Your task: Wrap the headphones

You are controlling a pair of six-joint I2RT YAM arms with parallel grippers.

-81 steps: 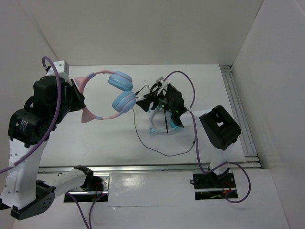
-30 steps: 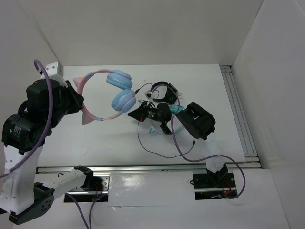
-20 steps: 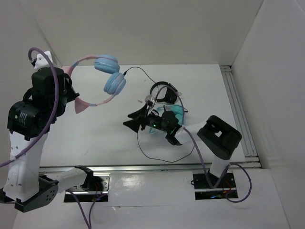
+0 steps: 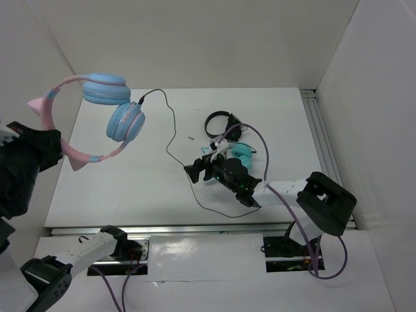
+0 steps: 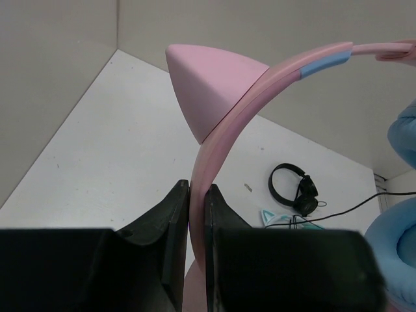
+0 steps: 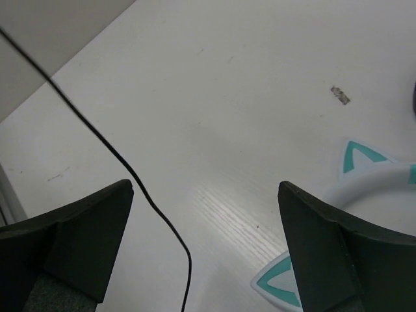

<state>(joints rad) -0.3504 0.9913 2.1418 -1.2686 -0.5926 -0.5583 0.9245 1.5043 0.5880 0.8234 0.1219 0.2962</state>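
White walls box in the worktop [image 4: 117, 182] on three sides in the overhead view, and a metal rail [image 4: 325, 149] runs down its right edge. The headphones [image 4: 97, 91] are up in the air over the far-left corner. They've got a pink headband, two round light-blue cups sitting close together, and little pink cat ears poking off the band. The left pincer [image 4: 55, 140] is pinching the band near one of those ears, right up against the left wall.

A thin dark cable [image 4: 170, 127] hangs from the lower cup down to the worktop and loops toward the near edge. The right pincer [image 4: 193, 171] sits low near the middle, spread wide, with the cable running just beside it. A teal pair [image 4: 242, 155] lies just to its right, and a black pair [image 4: 220, 122] lies farther back. The biggest open stretch is the left half of the worktop.

From the left wrist, both fingers are pressed flat on the pink band, with a cat ear just above them. A blue cup shows at the right edge.

From the right wrist, the fingers stand wide apart. The cable crosses the worktop nearer one finger without touching it, and the teal pair's white band lies by the other.
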